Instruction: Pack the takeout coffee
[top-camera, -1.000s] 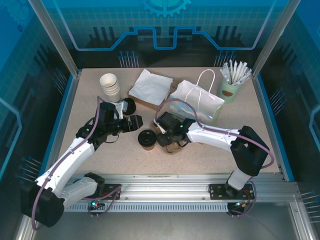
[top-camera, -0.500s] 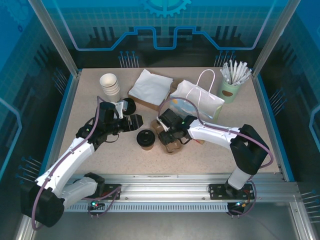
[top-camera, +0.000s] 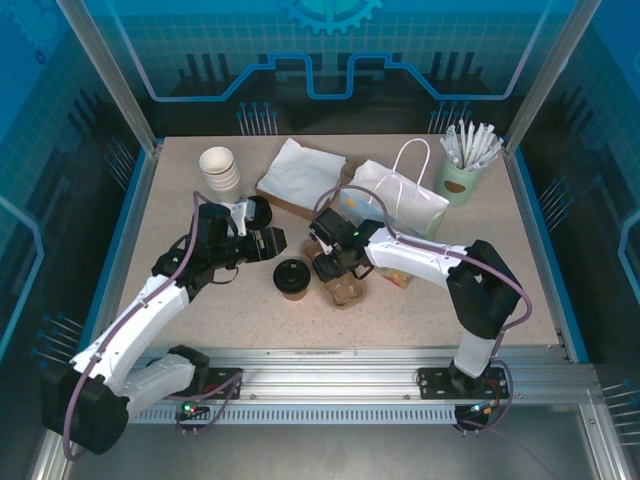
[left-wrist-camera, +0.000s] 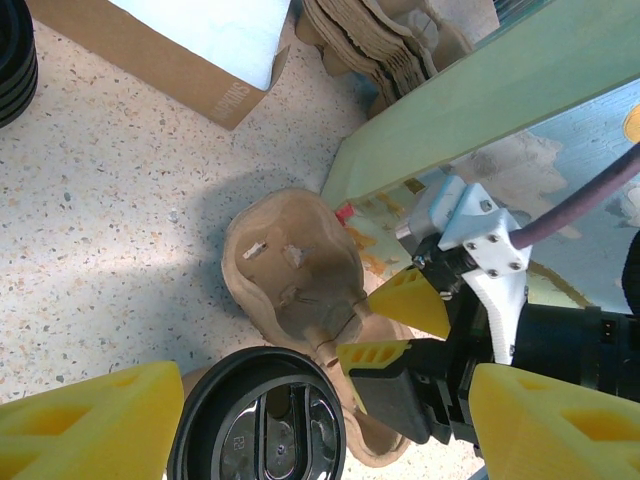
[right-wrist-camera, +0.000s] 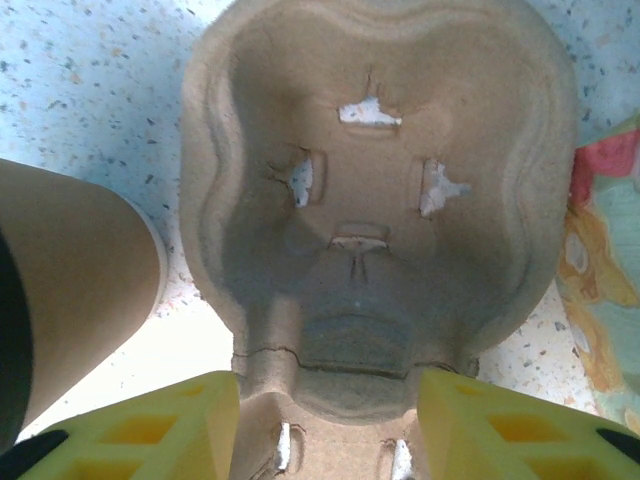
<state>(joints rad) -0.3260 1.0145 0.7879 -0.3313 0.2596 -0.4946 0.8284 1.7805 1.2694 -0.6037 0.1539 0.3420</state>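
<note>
Small brown kraft-paper coffee cup (top-camera: 291, 277) with a round black plastic lid, sitting outside the white paper gift bag (top-camera: 400, 205)

It's upright on the speckled table (top-camera: 200, 310), right beside the moulded brown pulp cup carrier (right-wrist-camera: 370, 200). Yellow fingers of the right gripper (right-wrist-camera: 328, 422) straddle the carrier's narrow middle, can't tell if they're squeezing. The left gripper (top-camera: 268, 244) hovers near the cup, fingers wide apart, empty.

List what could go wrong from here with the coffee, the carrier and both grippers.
1. The right gripper straddles the pulp carrier with the takeout coffee right beside it; shifting the carrier could tip the coffee.
2. The left gripper hangs open by the coffee, close to the right gripper; the arms might collide.
3. The gift bag lies close beside the carrier and may snag it.
</note>
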